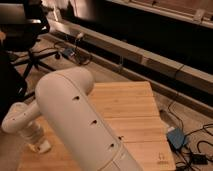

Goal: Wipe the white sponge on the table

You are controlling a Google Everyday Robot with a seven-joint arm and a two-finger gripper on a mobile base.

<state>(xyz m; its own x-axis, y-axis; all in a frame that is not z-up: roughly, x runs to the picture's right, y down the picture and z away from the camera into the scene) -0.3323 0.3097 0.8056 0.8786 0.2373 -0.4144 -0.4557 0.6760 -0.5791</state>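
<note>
Gripper (pixel 39 142) low at bench's near-left corner, at end of the white wrist that drops from the forearm (pixel 80 120); jaws closed, and pale block at their tip reads as the white sponge (pixel 43 146), so closed on sponge, pressed flat or nearly flat onto the bench (pixel 130 107). Contact line itself partly hidden by wrist; can't confirm full face is down. Key relation: sponge sits directly under/just ahead of gripper tip, no gap visible betw. them, so nothing to reach for. What matters is which way bare bench lies from there. Open wood runs to the right and away from gripper, toward far-right corner; almost none left of it, as bench edge is just beside sponge on that side. Sponge long axis looks roughly across the plank grain, but small and half covered, so tentative. Only one arm on rig; its bulky forearm crosses the bench diagonally and hides the mid strip, so surface beneath it is unread. Judgement: wipe stroke is in hand, and next pass needs travel rightward/away along planks w/ downward pressure kept. Risk: stroke drifting left takes sponge off the edge. Off-bench: office chair (pixel 25 35) far left, blue box (pixel 176 139) and cables on the floor at right, well apart from work area.
</note>
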